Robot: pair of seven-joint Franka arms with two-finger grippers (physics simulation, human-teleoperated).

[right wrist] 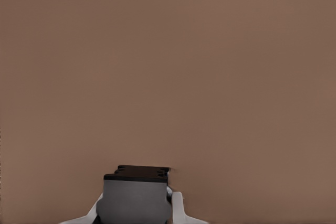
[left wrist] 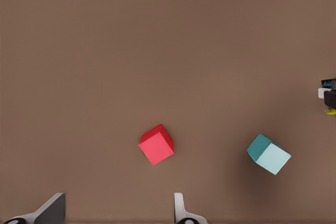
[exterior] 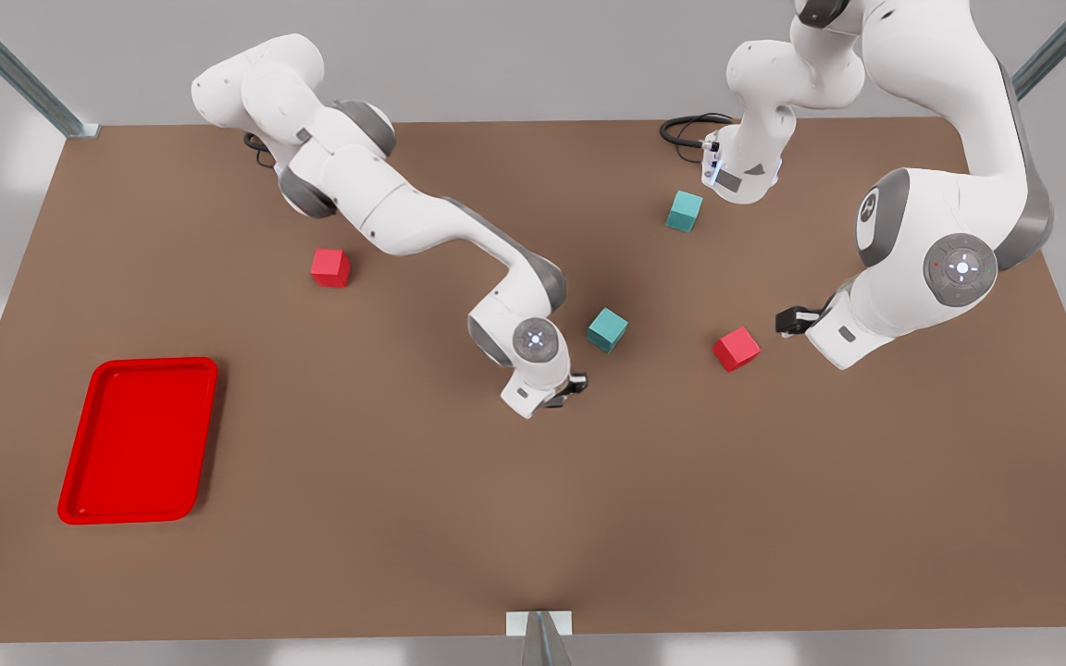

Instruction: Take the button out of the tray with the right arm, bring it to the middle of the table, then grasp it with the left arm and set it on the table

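Observation:
My right gripper (exterior: 574,385) hangs low over the middle of the brown table (exterior: 403,518), on the arm coming from the front view's left. It is shut on the button (right wrist: 137,187), whose dark grey body sits between the fingers. From the left wrist view that gripper (left wrist: 329,97) appears far off, with a bit of yellow cap (left wrist: 330,112) under it. My left gripper (exterior: 787,321) (left wrist: 119,199) stands open, nothing between its fingers, just right of a red cube (exterior: 737,349) (left wrist: 156,144). The red tray (exterior: 140,439) lies empty at the front view's left.
A teal cube (exterior: 607,329) (left wrist: 269,153) sits just beside the right gripper, between the two grippers. Another red cube (exterior: 330,267) and another teal cube (exterior: 684,210) lie farther back. A black cable (exterior: 687,129) loops at the far edge.

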